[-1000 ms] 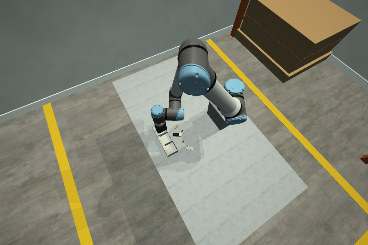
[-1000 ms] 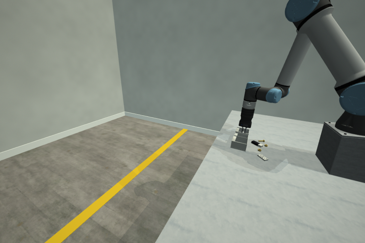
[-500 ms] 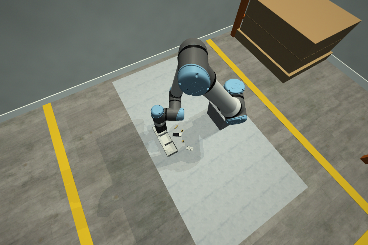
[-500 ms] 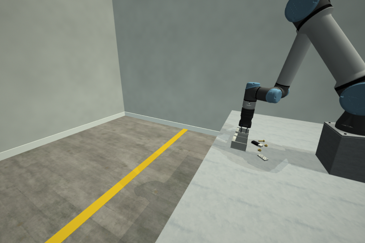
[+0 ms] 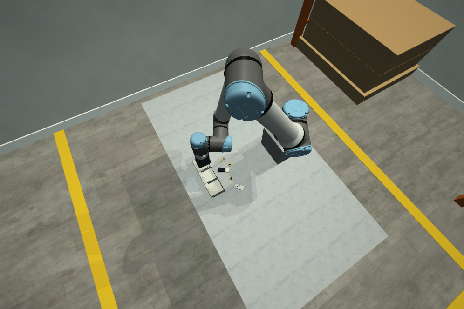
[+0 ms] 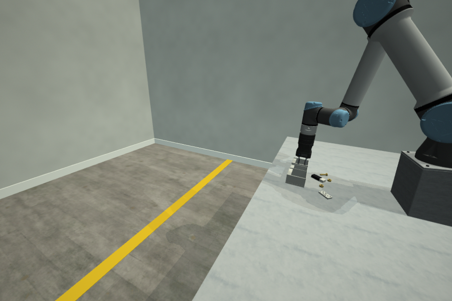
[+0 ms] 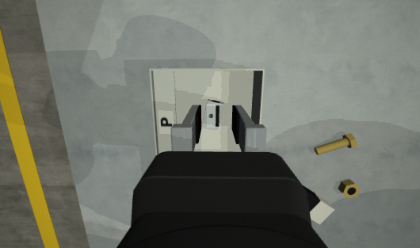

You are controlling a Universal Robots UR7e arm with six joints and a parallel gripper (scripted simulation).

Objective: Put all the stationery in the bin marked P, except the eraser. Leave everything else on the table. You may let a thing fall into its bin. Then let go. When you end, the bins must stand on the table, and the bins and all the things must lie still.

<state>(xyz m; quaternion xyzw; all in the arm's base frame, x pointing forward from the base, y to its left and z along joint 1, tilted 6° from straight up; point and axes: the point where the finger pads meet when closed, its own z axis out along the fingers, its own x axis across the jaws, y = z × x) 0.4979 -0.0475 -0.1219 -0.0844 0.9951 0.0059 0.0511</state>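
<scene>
In the wrist view the bin [image 7: 206, 104] marked P fills the middle of the frame, and the gripper [image 7: 215, 124] hangs over it with jaws spread about halfway, pinching nothing. A small pale sharpener-like piece [image 7: 211, 116] lies free in the gap between the fingers, apparently down in the bin. At right lie a bolt [image 7: 335, 143] and nut [image 7: 349, 188]; the eraser [image 7: 322, 211] at lower right is mostly hidden by the gripper body.

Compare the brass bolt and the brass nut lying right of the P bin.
The bolt is a long shaft with a hex head, lying on its side; the nut is a short hex ring with a dark hole. The bolt lies nearer the bin than the nut. Both are brass-colored and rest on the table.
</scene>
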